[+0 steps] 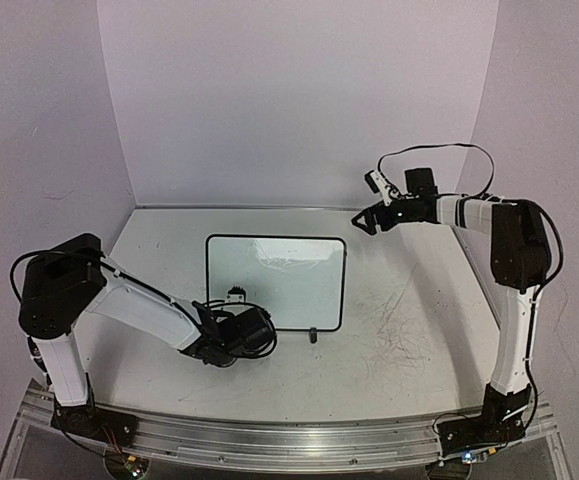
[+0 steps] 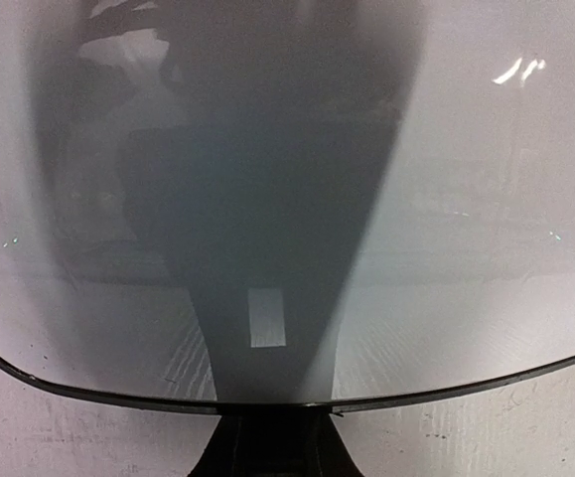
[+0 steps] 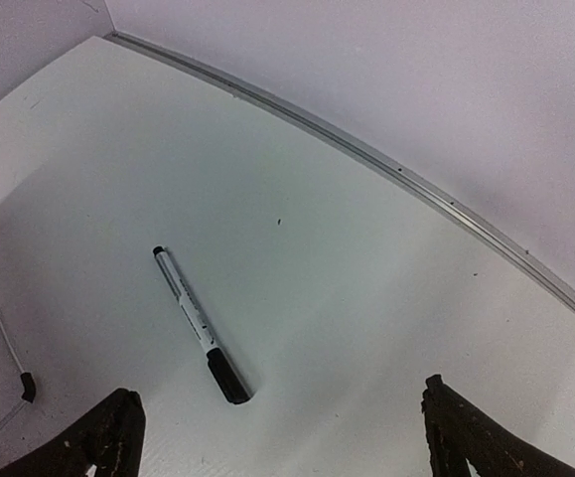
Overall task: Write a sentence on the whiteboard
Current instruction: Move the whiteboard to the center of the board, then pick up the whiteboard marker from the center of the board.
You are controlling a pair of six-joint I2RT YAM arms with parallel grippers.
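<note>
The whiteboard, white with a thin black frame, lies flat mid-table. My left gripper is at its near left edge. In the left wrist view the jaws are closed together on the board's black frame. The board face there shows only shadow and glare, and no sentence is written yet. My right gripper hovers open above the far right of the table. Its two fingertips stand wide apart. A black-capped white marker lies loose on the table below them, untouched.
A small black foot pokes out at the board's near edge. Scuff marks cover the tabletop to the right of the board. A metal rail runs along the back wall. Purple walls close off three sides.
</note>
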